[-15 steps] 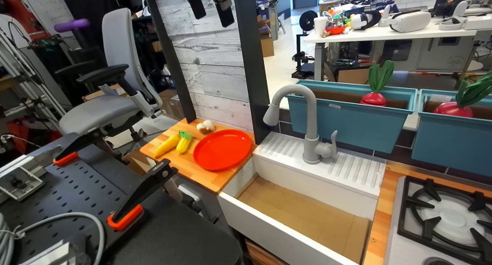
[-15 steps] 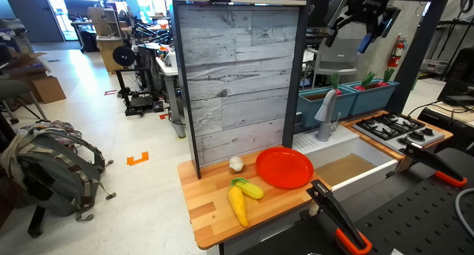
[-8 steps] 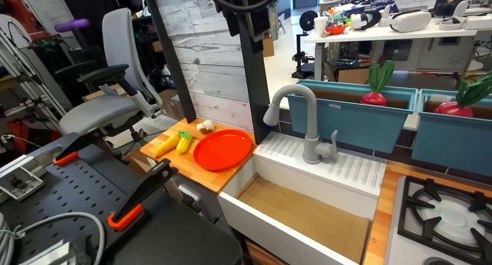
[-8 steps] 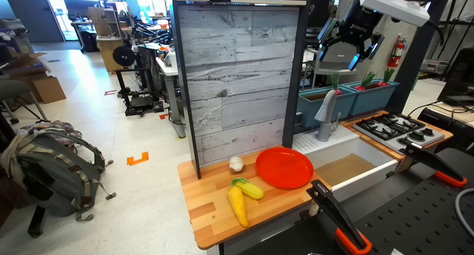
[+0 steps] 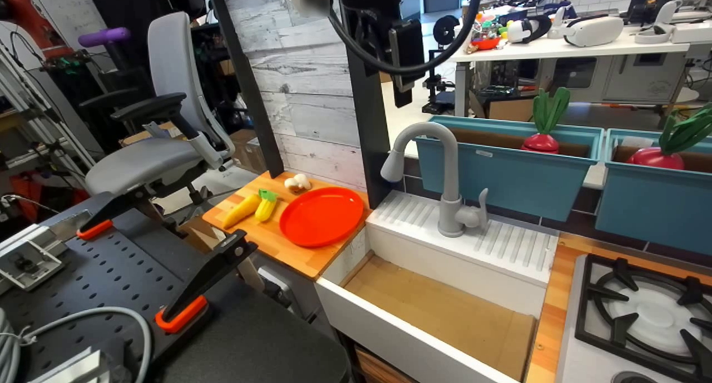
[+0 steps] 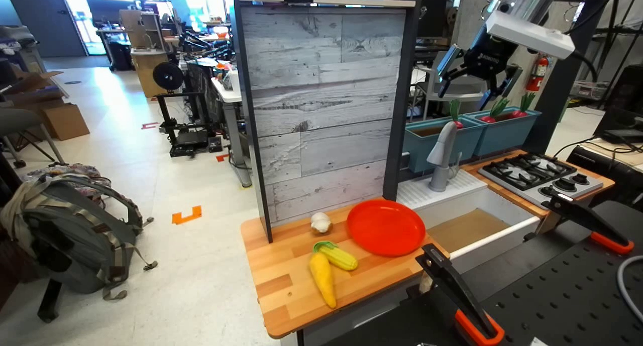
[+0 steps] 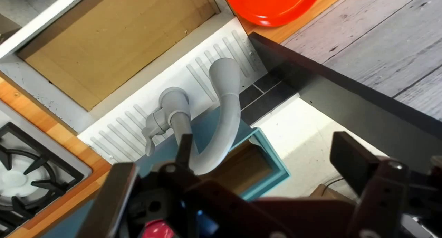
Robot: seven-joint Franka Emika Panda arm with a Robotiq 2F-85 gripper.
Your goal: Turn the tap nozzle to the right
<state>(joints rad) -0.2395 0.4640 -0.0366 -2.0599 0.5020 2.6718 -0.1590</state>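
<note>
The tap nozzle [image 5: 451, 166] is a matte grey gooseneck at the back of the white sink [image 5: 378, 333]. In an exterior view its downturned end points left, toward the wall panel. The nozzle also shows in an exterior view [image 6: 442, 147] and in the wrist view [image 7: 226, 117]. A short grey lever handle [image 5: 483, 205] sits at its base. My gripper [image 6: 463, 99] is open and empty, above the nozzle and apart from it. In the wrist view [image 7: 264, 141] the fingers are wide apart, and the left finger overlaps the gooseneck in the picture.
Teal planters [image 5: 500, 177] with red radishes stand behind the tap. A wood-look panel [image 5: 311, 94] with a dark post [image 5: 370, 110] stands beside it. A red plate [image 5: 322, 216] and toy vegetables [image 6: 321, 278] lie on the counter. A stove [image 5: 651, 311] flanks the sink.
Over the last second my gripper has turned, come lower and moved closer to the tap. It shifts right in an exterior view. The nozzle has not moved.
</note>
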